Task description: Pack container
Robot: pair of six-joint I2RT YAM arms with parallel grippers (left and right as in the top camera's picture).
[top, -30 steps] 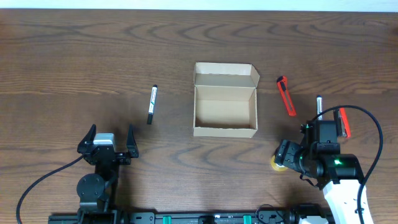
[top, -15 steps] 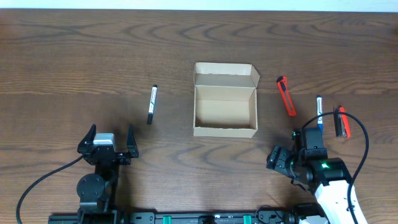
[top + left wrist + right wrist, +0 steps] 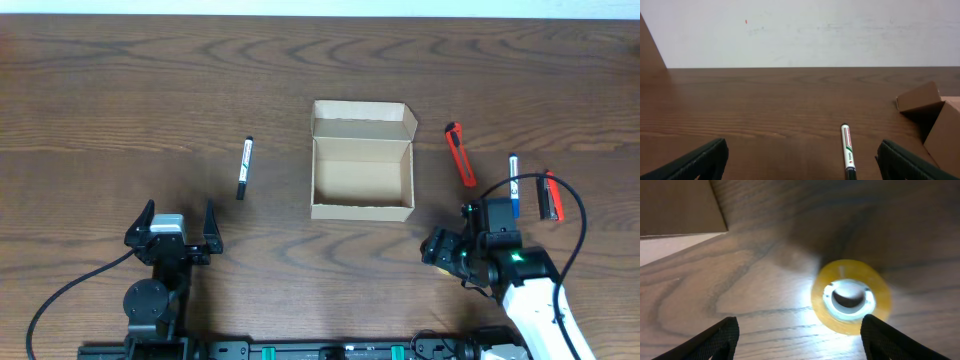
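Observation:
The container (image 3: 362,175) is a tan cardboard box, open, with its flap standing at the far side; one corner shows in the right wrist view (image 3: 680,205) and its edge in the left wrist view (image 3: 932,107). A yellow tape roll (image 3: 851,296) lies flat on the table between and just beyond my open right gripper's (image 3: 800,340) fingers. In the overhead view the right gripper (image 3: 440,250) covers the roll, front right of the box. My left gripper (image 3: 179,215) is open and empty, with a black-and-white pen (image 3: 244,167) ahead of it (image 3: 847,150).
A red cutter (image 3: 459,153) lies right of the box. A blue pen (image 3: 514,185) and a second red cutter (image 3: 549,195) lie further right, just behind the right arm. The arms' bases sit at the table's front edge.
The right arm has moved left and down, uncovering the blue pen and the second red cutter. It now sits over the tape roll. The left arm has not moved.

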